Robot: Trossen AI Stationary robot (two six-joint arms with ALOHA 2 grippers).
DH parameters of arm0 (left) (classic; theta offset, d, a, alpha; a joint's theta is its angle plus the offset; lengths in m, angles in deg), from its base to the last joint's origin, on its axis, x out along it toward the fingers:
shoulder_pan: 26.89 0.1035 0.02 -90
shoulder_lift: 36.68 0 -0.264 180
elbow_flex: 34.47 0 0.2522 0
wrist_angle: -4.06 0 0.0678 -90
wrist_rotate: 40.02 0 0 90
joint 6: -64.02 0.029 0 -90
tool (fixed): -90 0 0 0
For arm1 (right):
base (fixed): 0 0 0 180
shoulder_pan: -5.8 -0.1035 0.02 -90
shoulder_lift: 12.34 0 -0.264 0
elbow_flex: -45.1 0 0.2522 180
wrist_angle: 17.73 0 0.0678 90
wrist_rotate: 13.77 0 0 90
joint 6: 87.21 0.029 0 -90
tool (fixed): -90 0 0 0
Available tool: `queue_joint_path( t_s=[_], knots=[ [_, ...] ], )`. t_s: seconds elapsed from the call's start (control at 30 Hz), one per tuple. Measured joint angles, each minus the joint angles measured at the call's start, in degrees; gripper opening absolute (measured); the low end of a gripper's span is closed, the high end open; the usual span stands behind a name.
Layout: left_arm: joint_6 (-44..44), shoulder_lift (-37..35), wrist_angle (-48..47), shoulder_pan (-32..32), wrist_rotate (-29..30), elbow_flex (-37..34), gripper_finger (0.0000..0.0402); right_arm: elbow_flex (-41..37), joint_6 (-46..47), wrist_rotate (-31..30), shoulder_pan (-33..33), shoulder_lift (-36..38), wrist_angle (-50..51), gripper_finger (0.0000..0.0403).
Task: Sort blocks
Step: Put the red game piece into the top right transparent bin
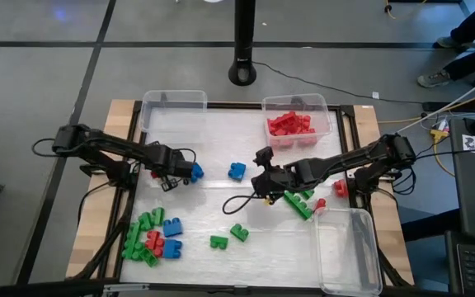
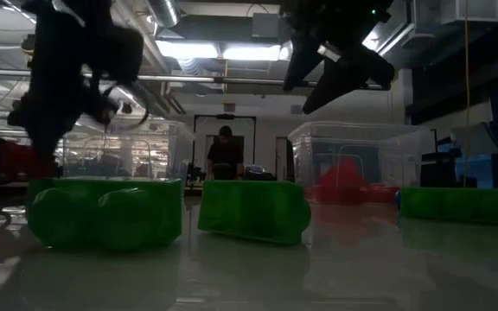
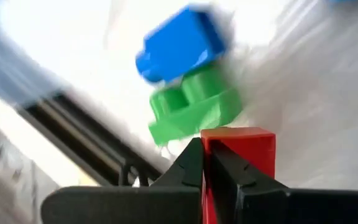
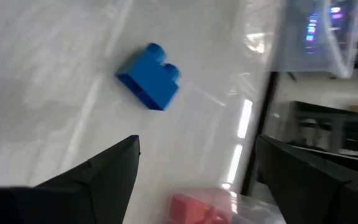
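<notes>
My left gripper [image 1: 162, 174] is over the table's left middle, shut on a red block [image 3: 244, 148]. Just beyond it, a green block [image 3: 191, 112] and a blue block [image 3: 179, 43] lie on the white table top. My right gripper [image 1: 260, 167] hovers open near the table's middle. A blue block [image 4: 149, 84] lies on its side ahead of its spread fingers and is not touched; it shows in the high view too [image 1: 237, 171]. More red, green and blue blocks lie in a pile [image 1: 151, 237] at the near left. My left gripper pinches a thin edge of the red block [image 3: 206, 144] between its two fingers. The fingers slant steeply down from the table's left side. Most of the block stands out past one finger. It is clear of the table.
A clear bin [image 1: 173, 111] stands at the far left, and a bin [image 1: 297, 122] holding red blocks at the far right. A third clear bin [image 1: 349, 247] stands at the near right. Green blocks [image 1: 229, 237] and a long green one [image 1: 298, 204] lie near the middle, red ones [image 1: 340, 188] at the right.
</notes>
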Motion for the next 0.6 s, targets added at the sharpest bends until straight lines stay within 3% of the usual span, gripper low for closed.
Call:
queue_joint_path(
  t_s=[0.1,0.3,0.5,0.6],
  knots=[
    [1.32,-5.21,1.88,-1.28,1.96,1.32,0.0002,0.0,0.32,-3.17,-0.42,0.0,-0.04,0.0319],
    [6.16,-16.16,11.95,-3.04,4.94,1.41,0.0002,0.0,1.55,-3.85,-0.22,0.0,-0.14,0.0319],
    [18.68,-22.32,33.2,-4.19,5.11,-0.2,0.0003,0.0,1.59,-4.31,-0.2,0.0,-2.64,0.0319],
    [25.77,-23.58,46.88,-4.27,2.22,-3.98,0.0002,0.0,1.57,-3.48,-0.2,0.02,-4.92,0.0319]
  ],
)
